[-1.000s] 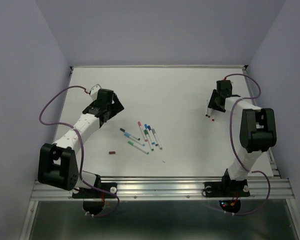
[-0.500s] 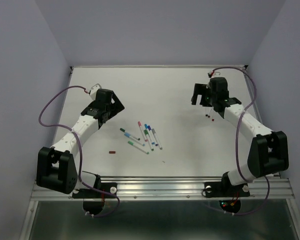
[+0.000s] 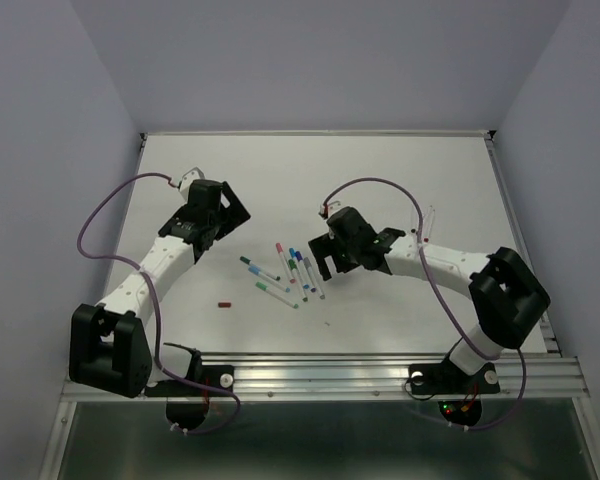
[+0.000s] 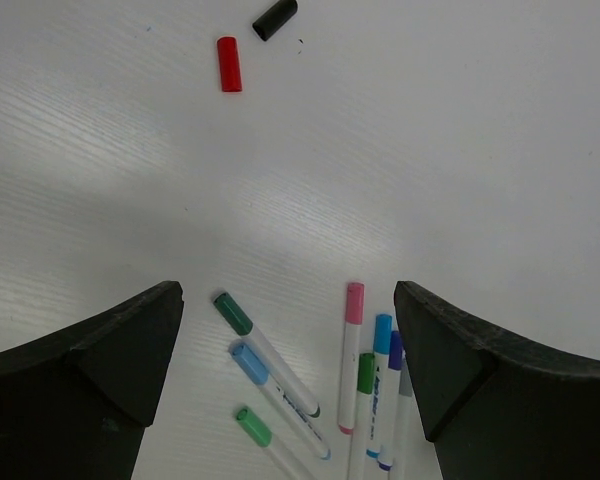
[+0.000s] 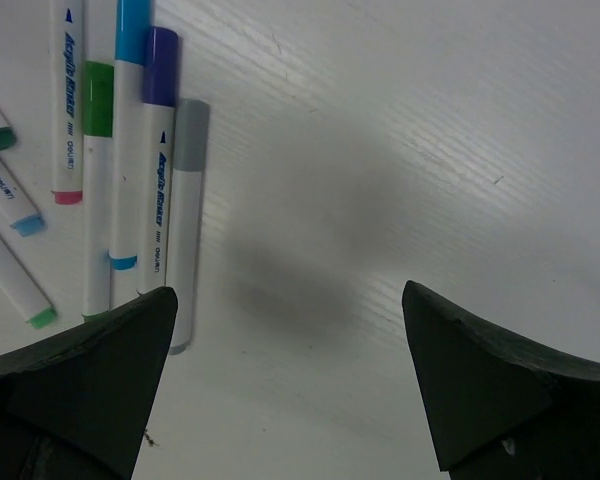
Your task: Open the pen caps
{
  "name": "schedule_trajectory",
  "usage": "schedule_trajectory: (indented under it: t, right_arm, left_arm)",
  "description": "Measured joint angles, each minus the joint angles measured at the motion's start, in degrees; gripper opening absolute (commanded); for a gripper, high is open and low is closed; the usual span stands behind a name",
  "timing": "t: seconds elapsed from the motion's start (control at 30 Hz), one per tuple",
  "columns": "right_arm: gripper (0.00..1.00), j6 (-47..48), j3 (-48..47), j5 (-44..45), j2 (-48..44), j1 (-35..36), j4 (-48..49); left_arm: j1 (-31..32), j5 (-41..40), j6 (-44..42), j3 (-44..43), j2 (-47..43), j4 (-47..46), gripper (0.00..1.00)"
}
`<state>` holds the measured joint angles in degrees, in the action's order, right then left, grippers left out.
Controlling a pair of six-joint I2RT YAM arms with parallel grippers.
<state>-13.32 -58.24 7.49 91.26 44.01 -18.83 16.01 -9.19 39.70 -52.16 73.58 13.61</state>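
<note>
White table (image 3: 380, 170), pens (image 3: 298, 275) bunched near the middle. The left gripper (image 4: 285, 295) and right gripper (image 5: 290, 295) both have their jaws spread wide, with nothing between them and nothing touched.

The top view gives me layout only. The left gripper sits up-left of the bunch, well apart from it. The right gripper is just beside its right edge. This view also shows one dark red cap (image 3: 224, 303) lying loose, near-left of the pens. Three thin white barrels (image 3: 417, 217) lie well off to the right, and neither wrist view shows them. Cap colours are too small to sort from up there.

The left wrist view sorts them, and I count eight capped pens.
- **Three slanted pens:** dark green cap (image 4: 233, 313), blue cap (image 4: 244, 362), green cap (image 4: 252, 427).
- **Five side by side:** pink cap (image 4: 354, 302), light blue cap (image 4: 382, 332), second green cap (image 4: 366, 372), purple cap (image 4: 395, 350), and a grey one partly behind the finger.

This view also shows two loose caps, a red cap (image 4: 228, 64) and a black cap (image 4: 275, 19). They lie close together, well apart from the pens. I can't tell whether the red one is the dark red one seen from above.

The right wrist view shows the grey cap (image 5: 190, 125) in full, plus printed lettering on the barrels. It cuts off the pink cap and shows no loose caps.
</note>
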Motion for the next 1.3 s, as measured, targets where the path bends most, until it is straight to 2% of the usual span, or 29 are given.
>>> schedule_trajectory:
  t: [0.27,1.03,1.07,1.1,1.17,1.3]
  right_arm:
    - [1.00,-1.25,-1.97,3.89,7.32,4.50,-1.31]
    - [1.00,-3.65,-5.75,7.34,12.50,6.27,-1.53]
    - [0.93,-3.87,-5.77,7.43,12.57,6.27,-1.53]
    - [0.81,-4.17,-5.79,7.54,12.61,6.27,-1.51]
    - [0.44,-4.94,-5.79,7.54,12.66,6.29,-1.44]
    - [0.28,-6.51,-5.70,7.32,12.92,6.60,-0.57]
  left_arm:
    - [0.00,0.81,-0.04,1.16,-0.66,-0.55,0.99]
    - [0.00,1.68,-0.26,2.05,-2.51,-1.38,0.99]
    - [0.00,1.70,-0.26,2.05,-2.62,-1.38,0.99]
    - [0.00,1.68,-0.26,2.05,-2.62,-1.38,0.99]
    - [0.00,1.70,-0.26,2.05,-2.64,-1.38,0.99]
    - [0.00,1.75,-0.39,2.05,-2.64,-1.38,0.99]
